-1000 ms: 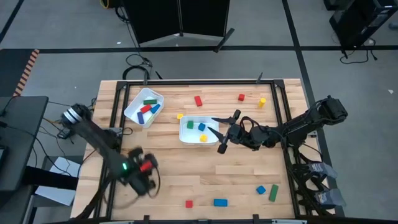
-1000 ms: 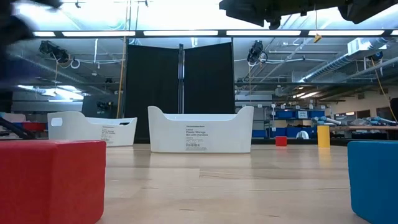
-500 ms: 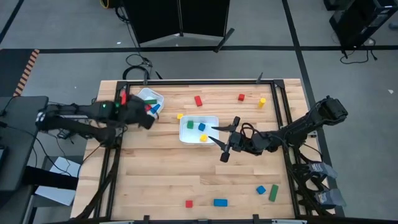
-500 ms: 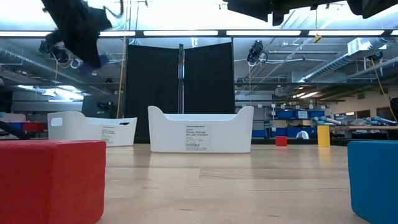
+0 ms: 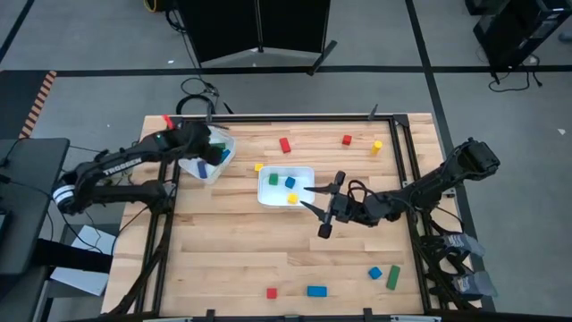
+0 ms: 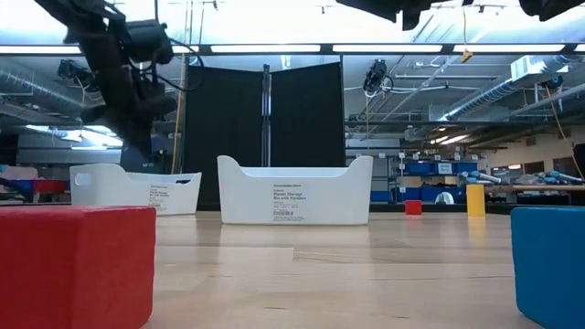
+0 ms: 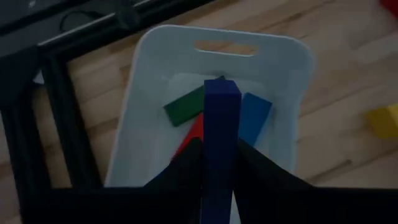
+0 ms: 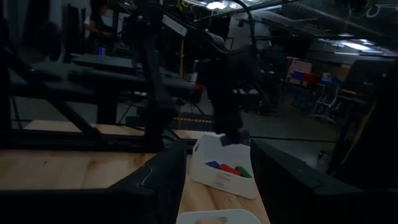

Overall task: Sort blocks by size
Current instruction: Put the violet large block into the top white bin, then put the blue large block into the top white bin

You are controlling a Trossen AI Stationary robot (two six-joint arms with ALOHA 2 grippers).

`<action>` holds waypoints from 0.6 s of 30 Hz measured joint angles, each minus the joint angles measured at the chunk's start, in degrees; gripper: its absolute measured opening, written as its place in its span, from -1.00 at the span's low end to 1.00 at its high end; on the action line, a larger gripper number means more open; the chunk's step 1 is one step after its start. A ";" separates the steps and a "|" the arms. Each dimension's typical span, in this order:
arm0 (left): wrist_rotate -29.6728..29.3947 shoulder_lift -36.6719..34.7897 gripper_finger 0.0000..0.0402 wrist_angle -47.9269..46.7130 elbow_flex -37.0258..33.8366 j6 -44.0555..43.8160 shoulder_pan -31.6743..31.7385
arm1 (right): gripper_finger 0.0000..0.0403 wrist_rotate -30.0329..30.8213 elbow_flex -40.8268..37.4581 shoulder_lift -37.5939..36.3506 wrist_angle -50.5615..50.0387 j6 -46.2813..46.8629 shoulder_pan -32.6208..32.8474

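Note:
My left gripper [image 7: 219,171] is shut on a dark blue bar [image 7: 220,118] above the left white tray [image 7: 149,93]. That tray holds a green, a red and a blue block. In the high view the left gripper [image 5: 205,152] covers most of this tray [image 5: 225,141]. My right gripper [image 5: 310,199] stands open and level beside the middle tray [image 5: 264,190], which holds a green, a blue and a yellow block. The right gripper [image 8: 217,180] has nothing between its fingers. Other blocks lie loose on the wood. My left gripper pinches the dark blue bar between its two fingers by its long sides [image 7: 219,186], toward the end nearer the wrist. The bar lies along the fingers and sticks out past their tips. The fingers slant down from above. The bar is lifted clear over the tray.
Loose at the far side are a red block [image 5: 285,145], a small red one [image 5: 347,139] and yellow ones [image 5: 377,146] [image 5: 258,166]. Near the front edge lie a red cube [image 5: 272,292], blue blocks [image 5: 316,291] [image 5: 375,273] and a green bar [image 5: 393,277].
My left gripper has swung fast from the table's near left toward the far edge, rolling as it went, and now stands over the left tray. My right gripper has drifted a little toward the near edge, still open.

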 joint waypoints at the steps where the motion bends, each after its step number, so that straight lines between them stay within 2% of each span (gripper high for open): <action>1: 1.31 0.24 -0.61 0.83 -0.30 0.88 1.28 | -0.06 0.00 0.00 0.00 0.00 0.00 0.18; 7: 4.07 0.98 -0.19 4.84 -0.46 3.82 3.49 | -0.06 0.00 0.02 0.00 -1.47 0.25 1.48; 10: 5.35 0.65 -0.03 6.16 -0.46 5.34 3.36 | -0.06 -0.07 0.04 0.00 -4.82 3.84 1.93; 14: 9.37 -0.69 0.13 8.68 -0.46 7.50 2.60 | -0.06 -3.63 0.67 0.00 -13.21 10.90 1.94; 18: 12.10 -4.04 0.18 11.62 -0.46 8.41 -2.45 | -0.06 -7.63 4.63 0.00 -26.94 16.40 3.08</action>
